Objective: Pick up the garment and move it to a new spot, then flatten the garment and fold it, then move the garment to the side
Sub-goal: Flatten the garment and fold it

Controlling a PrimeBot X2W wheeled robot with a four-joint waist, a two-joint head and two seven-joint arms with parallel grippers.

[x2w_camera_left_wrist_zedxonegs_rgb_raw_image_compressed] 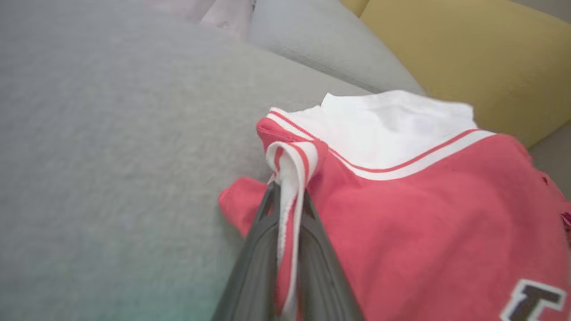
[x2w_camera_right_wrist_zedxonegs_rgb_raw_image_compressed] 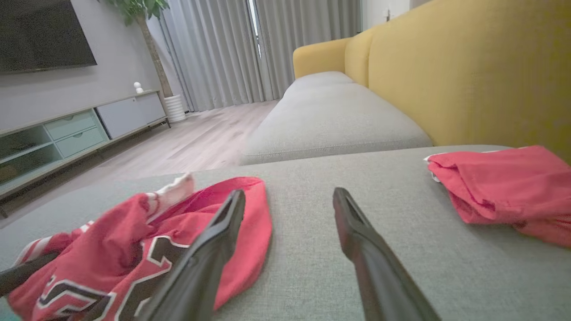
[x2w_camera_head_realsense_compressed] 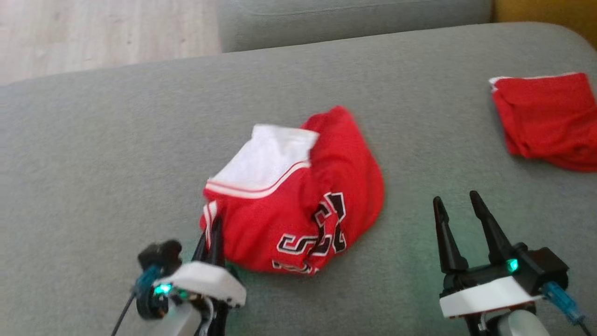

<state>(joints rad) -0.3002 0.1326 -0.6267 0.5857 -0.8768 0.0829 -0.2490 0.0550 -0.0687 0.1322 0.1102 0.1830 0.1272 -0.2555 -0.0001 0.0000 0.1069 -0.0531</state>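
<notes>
Pinching striped trim of red jersey (x2w_camera_head_realsense_compressed: 298, 205) with left gripper (x2w_camera_head_realsense_compressed: 215, 226); bulk crumpled just right of it on grey cushion (x2w_camera_head_realsense_compressed: 116, 140). Right gripper (x2w_camera_head_realsense_compressed: 455, 198) spread wide, empty, jersey to its left; red cloth (x2w_camera_head_realsense_compressed: 545, 121), possibly shorts, beyond.

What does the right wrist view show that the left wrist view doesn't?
Right wrist view, not the left: TV, curtains, a second red garment, the open right claw. Left wrist view, not the right: a close-up of the left claw shut on the red jersey by its striped trim. Both: that jersey, grey cushion, yellow sofa back.
</notes>
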